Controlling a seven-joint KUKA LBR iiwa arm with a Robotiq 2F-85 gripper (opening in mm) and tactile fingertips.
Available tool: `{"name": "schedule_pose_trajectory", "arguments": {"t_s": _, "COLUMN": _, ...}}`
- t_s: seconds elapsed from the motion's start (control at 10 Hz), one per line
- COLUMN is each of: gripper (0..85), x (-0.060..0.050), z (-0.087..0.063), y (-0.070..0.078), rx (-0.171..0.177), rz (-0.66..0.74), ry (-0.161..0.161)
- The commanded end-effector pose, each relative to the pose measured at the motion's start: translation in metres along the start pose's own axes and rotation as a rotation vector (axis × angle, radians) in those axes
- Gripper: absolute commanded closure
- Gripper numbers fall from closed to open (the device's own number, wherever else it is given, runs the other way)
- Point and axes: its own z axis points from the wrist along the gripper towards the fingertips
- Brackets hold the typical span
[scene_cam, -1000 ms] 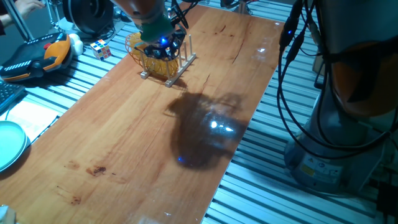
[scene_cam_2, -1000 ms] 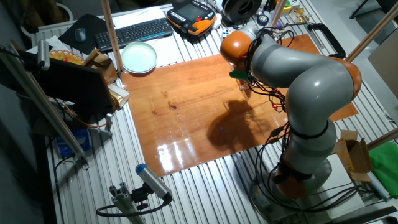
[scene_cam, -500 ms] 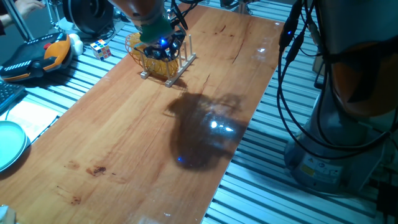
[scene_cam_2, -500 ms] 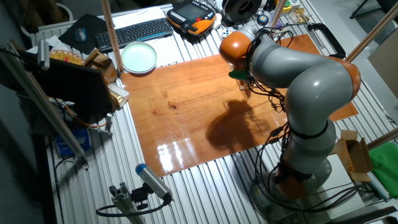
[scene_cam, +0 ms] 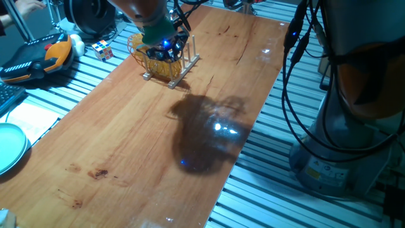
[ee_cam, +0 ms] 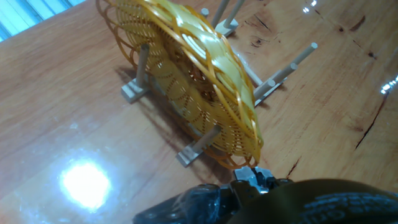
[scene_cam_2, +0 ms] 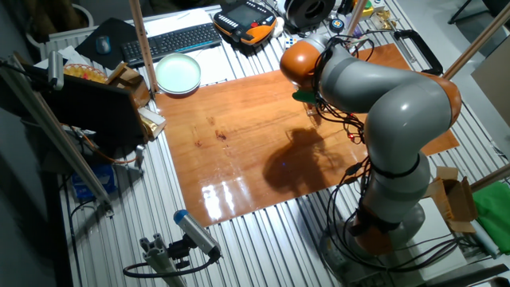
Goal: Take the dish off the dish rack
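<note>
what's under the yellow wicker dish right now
The dish stands on edge in the wooden dish rack, held between its pegs, with the table below. The weave hides part of the rails. The gripper sits right above it.

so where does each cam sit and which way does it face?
One fixed view: off a long side of the table, looking down its length at the dish in the rack; shows the gripper there and the arm's base at right.
The other fixed view: high behind the arm, facing the table and teal plate; the arm hides the rack.
Hand view: on the hand, aimed down at the dish standing in the rack; the dark gripper body and its pale grey fingertips show.
Shared: the hand view and the first fixed view both show dish and rack.
</note>
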Motion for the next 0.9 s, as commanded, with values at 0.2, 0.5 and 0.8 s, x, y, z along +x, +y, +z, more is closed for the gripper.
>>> {"name": "schedule_pose_trajectory", "arguments": {"t_s": 0.2, "gripper": 84.3, "x": -0.0001, "z": -0.0001, "y": -0.0002, "rx": 0.004, "rz": -0.006, "ry": -0.009}}
{"name": "schedule_pose_trajectory", "arguments": {"t_s": 0.5, "gripper": 84.3, "x": -0.0001, "z": -0.0001, "y": -0.0002, "rx": -0.009, "rz": 0.003, "ry": 0.015}}
{"name": "schedule_pose_trajectory", "arguments": {"t_s": 0.8, "gripper": 84.3, "x": -0.0001, "z": -0.0001, "y": -0.0002, "rx": 0.014, "rz": 0.022, "ry": 0.030}}
